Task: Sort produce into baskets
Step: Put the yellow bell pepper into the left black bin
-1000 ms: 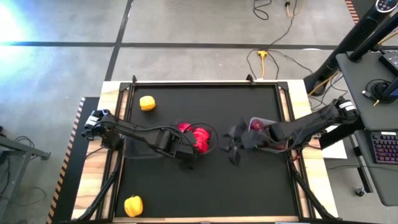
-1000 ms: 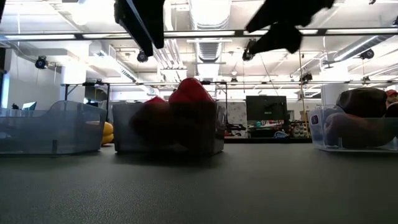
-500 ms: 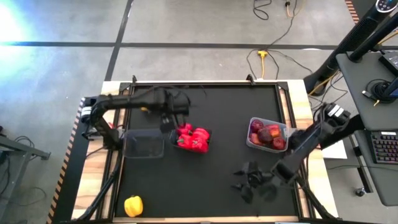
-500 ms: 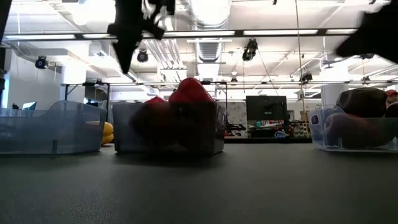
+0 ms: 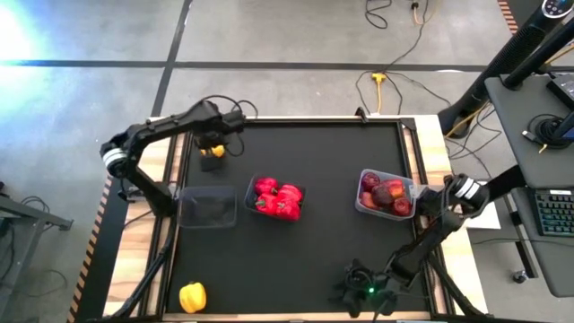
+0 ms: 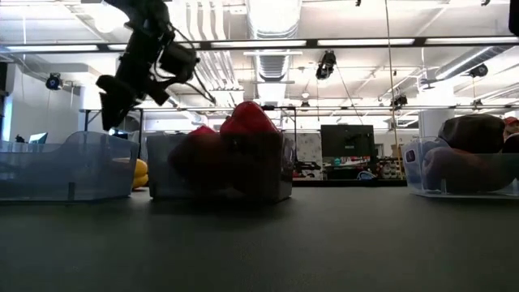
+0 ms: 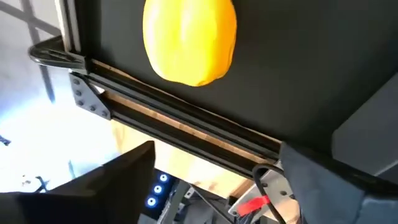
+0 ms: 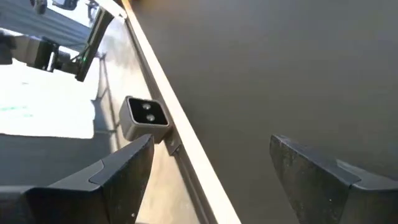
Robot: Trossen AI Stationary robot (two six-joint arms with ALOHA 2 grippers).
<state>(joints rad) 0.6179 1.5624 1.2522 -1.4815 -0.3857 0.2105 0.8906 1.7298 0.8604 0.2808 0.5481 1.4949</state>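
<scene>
A yellow pepper (image 5: 213, 151) lies on the black mat at the far left; it also shows in the left wrist view (image 7: 189, 40). My left gripper (image 5: 215, 142) hovers just above it, open and empty (image 7: 217, 152). A second yellow pepper (image 5: 192, 296) lies at the near left corner. Three see-through tubs stand mid-table: an empty one (image 5: 208, 208), one with red peppers (image 5: 278, 199), one with dark apples (image 5: 386, 193). My right gripper (image 5: 363, 292) is open and empty (image 8: 211, 143) low at the near edge.
The table's metal frame rail (image 7: 186, 115) runs close beside the far yellow pepper. The low camera (image 8: 144, 115) sits at the near edge by my right gripper. The mat (image 5: 314, 260) between the tubs and the near edge is bare but for the second yellow pepper and my right gripper.
My left gripper has gone from the red-pepper tub toward the table's far left corner and now stands over the yellow pepper. My right gripper has gone from beside the apple tub toward the near edge and down.
</scene>
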